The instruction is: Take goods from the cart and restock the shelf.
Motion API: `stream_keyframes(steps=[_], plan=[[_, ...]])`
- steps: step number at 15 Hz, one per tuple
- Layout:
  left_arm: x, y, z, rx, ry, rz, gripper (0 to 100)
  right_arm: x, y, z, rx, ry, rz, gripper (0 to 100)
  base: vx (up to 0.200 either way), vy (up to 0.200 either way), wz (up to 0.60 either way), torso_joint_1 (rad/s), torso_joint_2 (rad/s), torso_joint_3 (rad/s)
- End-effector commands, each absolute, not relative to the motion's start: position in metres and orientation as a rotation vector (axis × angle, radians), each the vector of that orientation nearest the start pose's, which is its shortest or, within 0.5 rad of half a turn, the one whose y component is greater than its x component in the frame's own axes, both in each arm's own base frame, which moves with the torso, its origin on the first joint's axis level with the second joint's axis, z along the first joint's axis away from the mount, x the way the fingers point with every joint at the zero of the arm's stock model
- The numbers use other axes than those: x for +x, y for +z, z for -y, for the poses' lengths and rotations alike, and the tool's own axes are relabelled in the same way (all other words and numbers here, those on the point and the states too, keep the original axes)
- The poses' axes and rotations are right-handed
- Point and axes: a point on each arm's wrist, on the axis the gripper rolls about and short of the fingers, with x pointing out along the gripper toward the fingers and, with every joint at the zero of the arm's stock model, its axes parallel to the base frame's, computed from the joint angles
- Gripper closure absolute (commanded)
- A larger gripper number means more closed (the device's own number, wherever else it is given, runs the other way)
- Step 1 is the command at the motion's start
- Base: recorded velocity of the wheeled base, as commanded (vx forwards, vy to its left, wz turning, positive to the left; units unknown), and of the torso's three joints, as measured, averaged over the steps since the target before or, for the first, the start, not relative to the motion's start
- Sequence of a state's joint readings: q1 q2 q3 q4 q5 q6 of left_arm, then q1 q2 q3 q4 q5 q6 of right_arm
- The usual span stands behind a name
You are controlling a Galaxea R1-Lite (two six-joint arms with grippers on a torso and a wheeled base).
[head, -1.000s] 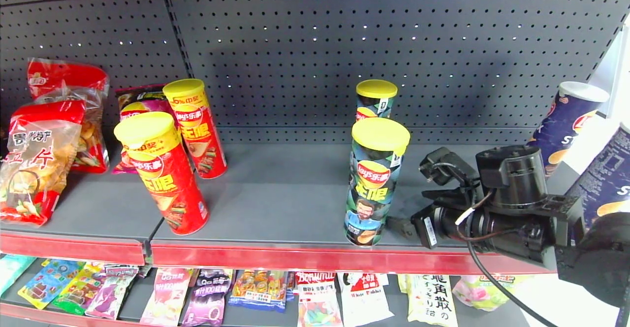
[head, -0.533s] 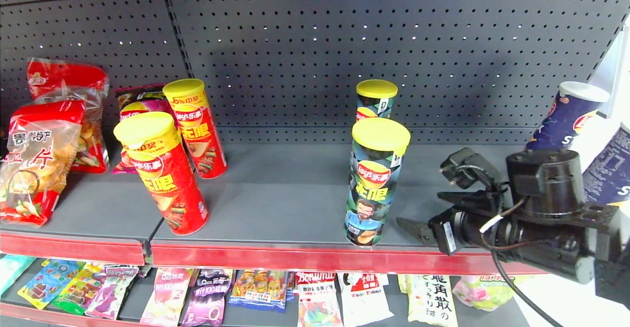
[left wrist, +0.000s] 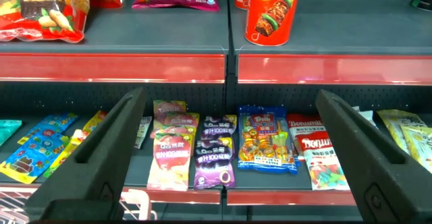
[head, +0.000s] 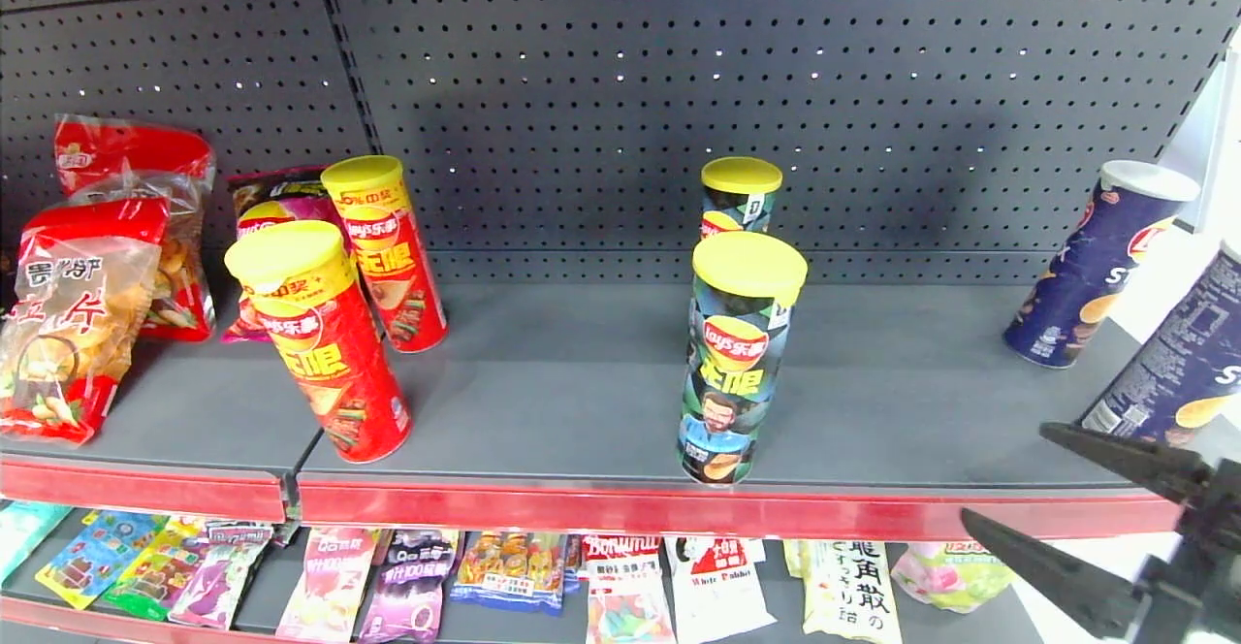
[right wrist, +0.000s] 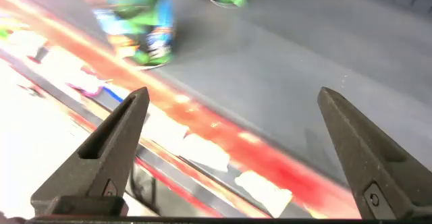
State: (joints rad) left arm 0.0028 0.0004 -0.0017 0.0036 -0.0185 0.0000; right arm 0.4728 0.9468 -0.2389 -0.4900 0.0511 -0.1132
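Observation:
A green-and-black chip can [head: 742, 363] with a yellow lid stands upright near the front edge of the grey shelf [head: 543, 392]. A second such can [head: 740, 196] stands behind it. My right gripper [head: 1003, 471] hangs open and empty at the lower right, off the shelf's red front lip and apart from the can. In the right wrist view its gripper [right wrist: 233, 92] frames the shelf, with the green can [right wrist: 138, 21] blurred beyond. My left gripper [left wrist: 229, 96] is open and empty, lower down, facing the snack packets [left wrist: 216, 156] on the shelf below.
Two red chip cans [head: 320, 338] [head: 385, 251] and red snack bags [head: 78, 314] fill the shelf's left. Two dark blue cans [head: 1100, 266] [head: 1178, 363] stand at the far right. Bare shelf lies between the red and green cans and right of the green can.
My right gripper has drawn back from beside the front green can, moving right and up off the shelf. The can stays upright where it was.

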Motion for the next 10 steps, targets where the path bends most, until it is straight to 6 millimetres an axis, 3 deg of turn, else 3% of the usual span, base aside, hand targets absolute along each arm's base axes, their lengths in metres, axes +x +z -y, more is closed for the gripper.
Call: stream_keyframes(steps=[1, 4, 5, 8, 10], plan=[[-0.023, 0.076, 0.000, 0.000, -0.015, -0.002, 0, 0.019, 0.126, -0.008, -0.146, 0.396, 0.017, 0, 0.000, 0.000, 0.00, 0.000, 0.00, 0.000], [-0.023, 0.076, 0.000, 0.000, -0.015, -0.002, 0, -0.008, 0.106, -0.001, -0.093, 0.125, 0.020, 0, 0.000, 0.000, 0.00, 0.000, 0.00, 0.000], [-0.023, 0.076, 0.000, 0.000, -0.015, -0.002, 0, -0.016, 0.088, 0.002, -0.078, 0.025, -0.001, 0, 0.000, 0.000, 0.00, 0.000, 0.00, 0.000], [-0.023, 0.076, 0.000, 0.000, -0.015, -0.002, 0, -0.016, 0.079, 0.002, 0.034, 0.023, -0.069, 0, 0.000, 0.000, 0.00, 0.000, 0.00, 0.000], [-0.023, 0.076, 0.000, 0.000, -0.015, -0.002, 0, -0.020, 0.076, -0.001, 0.010, 0.055, -0.042, 0, 0.000, 0.000, 0.00, 0.000, 0.00, 0.000]])
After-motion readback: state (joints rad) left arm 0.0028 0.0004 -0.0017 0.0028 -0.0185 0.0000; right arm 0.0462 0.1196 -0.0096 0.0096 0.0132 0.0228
